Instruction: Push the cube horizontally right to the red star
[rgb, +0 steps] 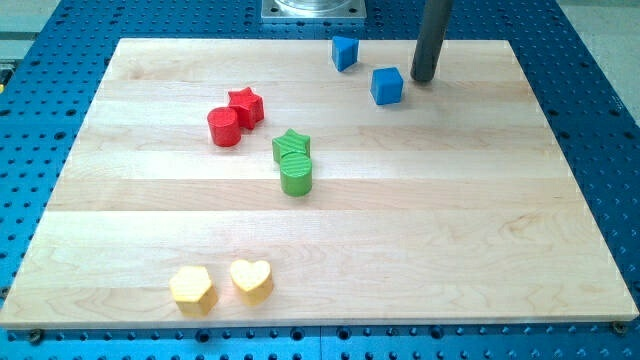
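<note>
A blue cube (386, 86) lies on the wooden board near the view's top, right of centre. My tip (423, 79) stands just to the cube's right, a small gap apart from it. The red star (246, 106) lies well to the cube's left and a little lower, touching a red cylinder (225, 127) at its lower left.
A second blue block (344, 52), angular in shape, sits up and left of the cube. A green star (291, 146) and a green cylinder (296, 174) lie together near the centre. A yellow hexagon (191, 289) and a yellow heart (251, 280) sit at the bottom left. The board (480, 220) rests on a blue perforated table.
</note>
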